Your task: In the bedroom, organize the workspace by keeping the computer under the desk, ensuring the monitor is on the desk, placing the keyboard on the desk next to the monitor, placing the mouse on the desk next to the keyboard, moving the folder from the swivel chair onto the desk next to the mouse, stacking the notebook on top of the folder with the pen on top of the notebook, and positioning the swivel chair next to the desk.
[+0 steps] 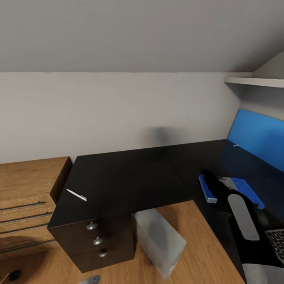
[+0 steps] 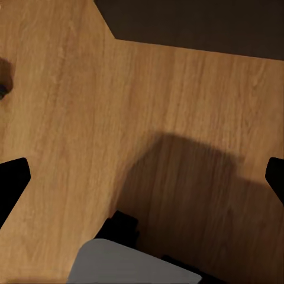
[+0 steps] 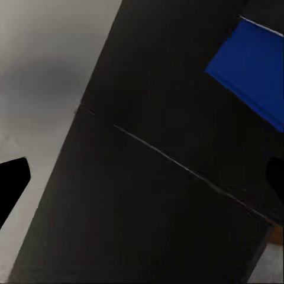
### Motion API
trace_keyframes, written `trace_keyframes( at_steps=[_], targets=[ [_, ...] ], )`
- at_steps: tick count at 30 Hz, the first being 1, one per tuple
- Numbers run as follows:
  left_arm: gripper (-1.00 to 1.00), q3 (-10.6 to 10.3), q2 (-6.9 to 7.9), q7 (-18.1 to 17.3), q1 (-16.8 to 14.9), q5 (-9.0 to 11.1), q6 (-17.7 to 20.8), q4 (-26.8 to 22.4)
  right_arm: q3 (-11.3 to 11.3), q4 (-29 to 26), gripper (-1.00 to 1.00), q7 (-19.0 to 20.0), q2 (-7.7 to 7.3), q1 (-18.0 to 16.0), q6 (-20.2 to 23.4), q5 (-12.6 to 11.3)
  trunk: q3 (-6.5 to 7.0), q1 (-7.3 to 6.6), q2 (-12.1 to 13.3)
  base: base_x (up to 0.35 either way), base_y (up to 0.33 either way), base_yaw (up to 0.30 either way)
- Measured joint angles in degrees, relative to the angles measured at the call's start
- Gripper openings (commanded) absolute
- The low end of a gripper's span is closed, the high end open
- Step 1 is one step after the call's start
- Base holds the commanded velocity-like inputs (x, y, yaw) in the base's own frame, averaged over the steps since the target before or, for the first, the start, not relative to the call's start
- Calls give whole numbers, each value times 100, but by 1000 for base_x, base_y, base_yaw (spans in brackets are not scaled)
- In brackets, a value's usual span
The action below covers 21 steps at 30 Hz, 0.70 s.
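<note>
- We saw the black L-shaped desk (image 1: 130, 173) set into the corner of the room, its three drawers (image 1: 96, 240) with round silver knobs facing us at the near left end.
- The computer (image 1: 159, 240), a light-grey tower, stood on the wooden floor (image 1: 201, 256) under the desk, just beside the drawers.
- A pen (image 1: 76, 195) lay near the left edge of the desk top.
- The blue folder (image 1: 230, 189) lay flat on the right wing of the desk, partly hidden by our right arm (image 1: 242, 217).
- A corner of the keyboard (image 1: 277, 241) showed at the right edge, on the desk.
- Our left pincer (image 2: 142, 177) was spread wide over the floor, holding nothing.
- Our right pincer (image 3: 142, 183) was likewise spread, empty, above the desk top, with the folder (image 3: 251, 71) off to one side.
- A wooden chest (image 1: 27, 197) stood left of the desk.
</note>
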Motion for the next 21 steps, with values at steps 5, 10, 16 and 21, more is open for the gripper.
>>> trace_keyframes(
  at_steps=[5, 10, 16, 21],
  targets=[
    [100, 1, 0, 4, 0, 0, 0, 12, 1194, -350, 100, -1135, 13, 1, 245, -8, 90, -110, 201, 0, 0, 0],
    [100, 11, 0, 5, 0, -1, 0, 14, 2279, -499, 100, -1415, 8, -4, 406, 53, 180, -220, 401, 0, 0, 0],
    [100, 26, 1, 6, 1, 0, 0, 15, 3305, -556, 100, -1834, 59, -29, 945, 213, 216, -264, 483, 0, 0, 0],
    [100, 27, 6, 6, 1, 0, 0, 15, 3442, -570, 100, -1905, 98, -31, 1045, 229, 216, -264, 483, 0, 0, 0]
  ],
)
